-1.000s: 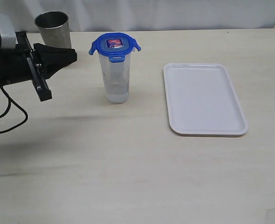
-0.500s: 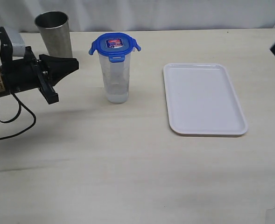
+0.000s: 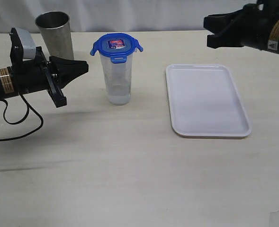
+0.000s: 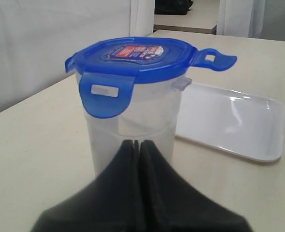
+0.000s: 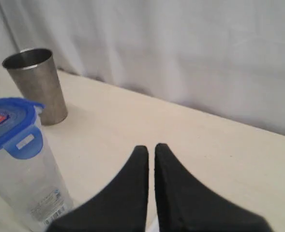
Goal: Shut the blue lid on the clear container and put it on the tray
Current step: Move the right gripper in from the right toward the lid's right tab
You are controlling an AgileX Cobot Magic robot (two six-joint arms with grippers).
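Observation:
The clear container (image 3: 117, 80) stands upright on the table left of centre, with the blue lid (image 3: 116, 45) sitting on its top. The lid's front flap hangs down and the two side flaps stick out. To its right the white tray (image 3: 208, 101) lies bare. My left gripper (image 3: 85, 66) is shut and empty, pointing at the container's side from the left with a short gap between them; the left wrist view shows its tips (image 4: 137, 142) in front of the container (image 4: 132, 121). My right gripper (image 3: 206, 28) is shut and empty, raised beyond the tray's far edge.
A tapered steel cup (image 3: 55, 33) stands at the back left, behind the left arm. A black cable (image 3: 16, 127) trails from the left arm over the table's left side. A white curtain hangs behind the table.
The left gripper has slid right toward the container. The right arm has come into view from the right, above the tray's far side, and its jaws have closed.

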